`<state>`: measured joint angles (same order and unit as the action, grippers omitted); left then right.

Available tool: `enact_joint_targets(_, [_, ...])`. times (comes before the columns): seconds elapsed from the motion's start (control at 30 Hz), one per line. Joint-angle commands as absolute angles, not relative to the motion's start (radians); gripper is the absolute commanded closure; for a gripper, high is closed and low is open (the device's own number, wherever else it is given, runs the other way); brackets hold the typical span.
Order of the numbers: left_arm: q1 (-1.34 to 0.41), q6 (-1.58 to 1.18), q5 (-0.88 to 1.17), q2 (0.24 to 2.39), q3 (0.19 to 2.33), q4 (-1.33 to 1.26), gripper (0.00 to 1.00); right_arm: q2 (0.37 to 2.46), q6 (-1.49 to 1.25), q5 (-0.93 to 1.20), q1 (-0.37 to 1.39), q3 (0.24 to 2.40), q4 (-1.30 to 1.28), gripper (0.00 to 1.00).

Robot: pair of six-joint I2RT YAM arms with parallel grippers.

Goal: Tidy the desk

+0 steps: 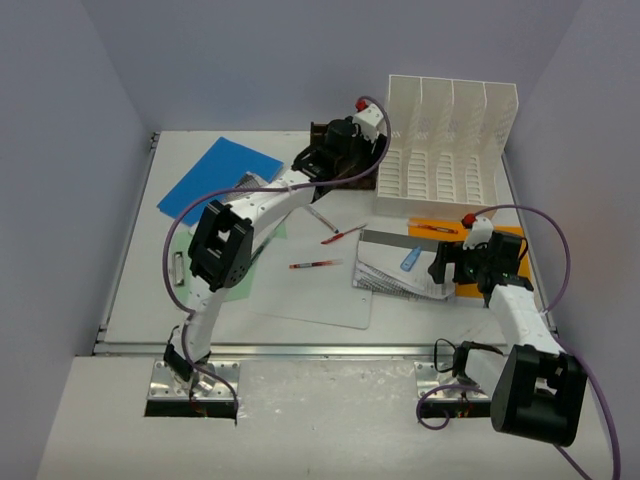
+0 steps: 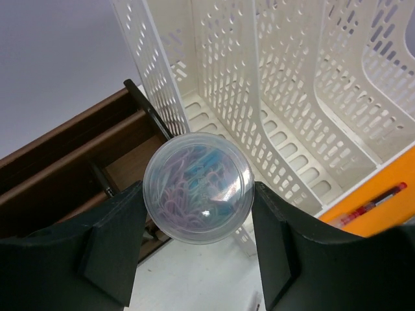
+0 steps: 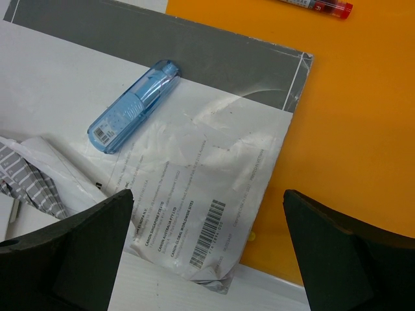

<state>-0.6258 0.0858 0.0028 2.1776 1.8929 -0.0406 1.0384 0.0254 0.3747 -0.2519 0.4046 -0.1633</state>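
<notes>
The white desk [image 1: 140, 285] fills the top view. Near its far edge, by the wooden organizer [image 2: 58, 168] and file rack [image 1: 445, 140], the left gripper [image 2: 198, 194] pinches a clear tub [image 2: 198, 184] of what look like paper clips. Near the right edge, the right gripper [image 3: 207, 249] hangs spread wide over papers [image 3: 194, 194].

plastic sleeve [image 3: 194, 188], "Canon" lines, barcode

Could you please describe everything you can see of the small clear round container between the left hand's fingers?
The clear round container looks like transparent plastic, seen end-on through its flat circular face. Inside is a heap of what seem to be pastel paper clips in pink, purple and blue. The left hand grips it, its black fingers against opposite sides. It hangs in front of the dark wooden organizer and the white slotted rack.
</notes>
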Motion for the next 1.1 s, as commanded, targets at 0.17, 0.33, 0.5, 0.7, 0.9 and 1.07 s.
enact_joint_targets(0.17, [-0.593,0.117,-0.058,2.278,2.009,-0.134,1.0,1.022,0.012,0.407,-0.272,0.448,-0.146,0.01])
enact_joint_targets(0.33, [-0.569,0.111,-0.057,2.314,2.04,-0.136,1.0,1.023,0.009,0.411,-0.276,0.448,-0.146,0.01])
enact_joint_targets(0.5, [-0.557,0.109,-0.045,2.357,2.067,-0.144,1.0,1.028,0.008,0.413,-0.279,0.449,-0.144,0.01])
enact_joint_targets(0.7, [-0.538,0.083,-0.013,2.401,2.104,-0.15,1.0,1.032,0.008,0.416,-0.282,0.449,-0.144,0.01])
enact_joint_targets(0.9, [-0.536,0.073,0.01,2.421,2.11,-0.167,1.0,1.041,0.008,0.418,-0.285,0.45,-0.143,0.01])
enact_joint_targets(1.07, [-0.535,0.062,0.02,2.439,2.128,-0.167,0.88,1.045,0.008,0.423,-0.285,0.449,-0.144,0.01])
